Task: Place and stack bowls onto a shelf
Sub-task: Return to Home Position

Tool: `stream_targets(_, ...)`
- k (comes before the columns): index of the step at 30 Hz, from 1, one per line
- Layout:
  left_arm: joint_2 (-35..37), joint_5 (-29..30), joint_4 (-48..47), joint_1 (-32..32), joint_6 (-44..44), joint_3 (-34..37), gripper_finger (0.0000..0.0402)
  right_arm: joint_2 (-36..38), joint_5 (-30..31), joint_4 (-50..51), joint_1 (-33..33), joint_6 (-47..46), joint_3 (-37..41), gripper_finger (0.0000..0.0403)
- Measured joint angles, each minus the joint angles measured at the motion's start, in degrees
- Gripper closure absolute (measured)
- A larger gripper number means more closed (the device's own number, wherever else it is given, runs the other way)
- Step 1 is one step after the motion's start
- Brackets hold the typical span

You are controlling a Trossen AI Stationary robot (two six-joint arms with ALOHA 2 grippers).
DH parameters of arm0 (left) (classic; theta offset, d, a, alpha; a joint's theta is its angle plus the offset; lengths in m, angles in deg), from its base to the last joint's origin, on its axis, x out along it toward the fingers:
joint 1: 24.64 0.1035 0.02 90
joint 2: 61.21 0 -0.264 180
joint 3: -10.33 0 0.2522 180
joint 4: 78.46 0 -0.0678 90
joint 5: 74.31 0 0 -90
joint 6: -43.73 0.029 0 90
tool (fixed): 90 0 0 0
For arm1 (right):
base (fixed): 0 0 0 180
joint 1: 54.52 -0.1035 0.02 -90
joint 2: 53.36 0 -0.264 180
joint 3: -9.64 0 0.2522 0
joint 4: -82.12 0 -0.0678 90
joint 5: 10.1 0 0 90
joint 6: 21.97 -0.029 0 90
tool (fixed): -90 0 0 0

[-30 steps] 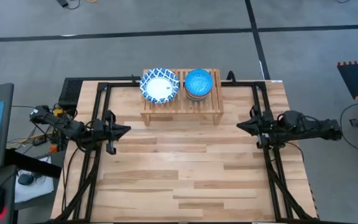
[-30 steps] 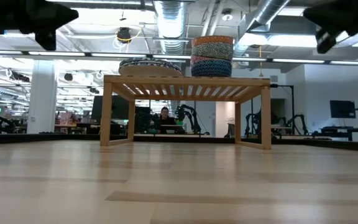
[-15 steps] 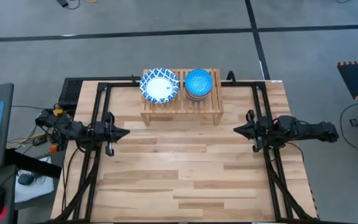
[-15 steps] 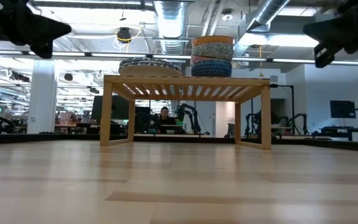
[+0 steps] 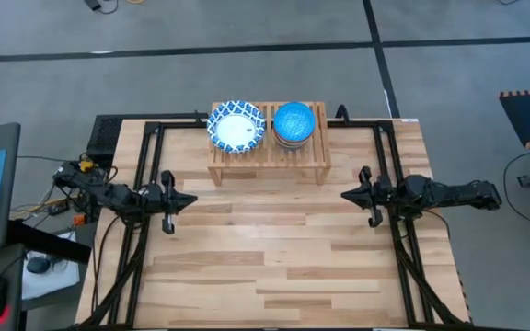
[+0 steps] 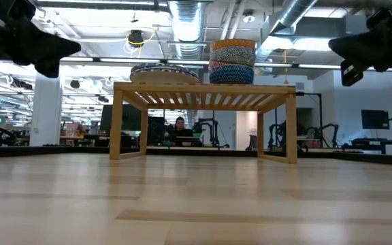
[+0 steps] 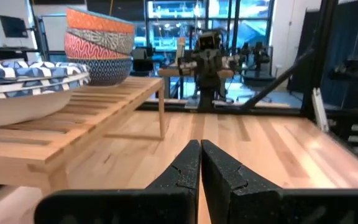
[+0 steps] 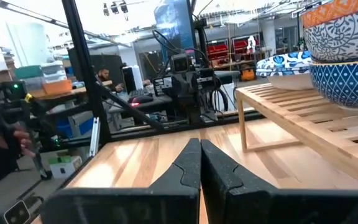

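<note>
A light-wood slatted shelf (image 5: 268,156) stands at the table's far middle. On it rest a shallow blue-and-white patterned dish (image 5: 236,126) at the left and a stack of small bowls topped by a bright blue one (image 5: 294,122) at the right; the stack also shows in the low view (image 6: 233,61). My left gripper (image 5: 191,199) is shut and empty above the table's left side. My right gripper (image 5: 343,194) is shut and empty above the right side. Both point toward the table's middle, nearer than the shelf.
Black frame rails (image 5: 142,175) run along both sides of the plank tabletop (image 5: 274,248). The wide near half of the table lies below and between the arms. A person sits in the room beyond the table (image 6: 180,127).
Both arms have moved down, with hardly any sideways movement, staying shut. In the low view both have come down slightly. The dish and bowl stack have not moved.
</note>
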Motion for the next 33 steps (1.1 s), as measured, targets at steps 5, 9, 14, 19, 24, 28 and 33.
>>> stream_targets(5,0.0,1.4,-1.1,0.0,1.5,0.0,0.0402,0.0,0.0,2.6,0.4,0.5,0.0,0.0379)
stream_targets(9,-0.1,-0.4,-2.8,0.0,0.1,0.1,0.0401,0.0,0.0,4.0,0.5,1.0,0.0,0.0379)
stream_targets(14,0.0,-3.8,-2.7,1.9,-0.3,0.1,0.0402,0.0,-1.5,4.2,0.5,1.6,0.1,0.0379)
stream_targets(19,-1.1,-15.5,-3.3,8.9,-4.6,0.1,0.0402,0.0,-2.0,4.3,1.4,2.0,0.1,0.0379)
stream_targets(24,-1.2,-21.6,-2.8,14.6,-3.2,0.2,0.0402,0.0,-2.9,4.3,3.2,2.2,0.1,0.0379)
stream_targets(28,-1.2,-22.9,-3.9,15.6,-2.8,0.2,0.0402,0.0,-3.3,5.3,3.8,2.1,0.1,0.0379)
stream_targets(33,-1.6,-22.4,-4.4,15.9,-2.3,0.2,0.0402,-1.2,-3.0,6.4,4.8,2.2,0.1,0.0378)
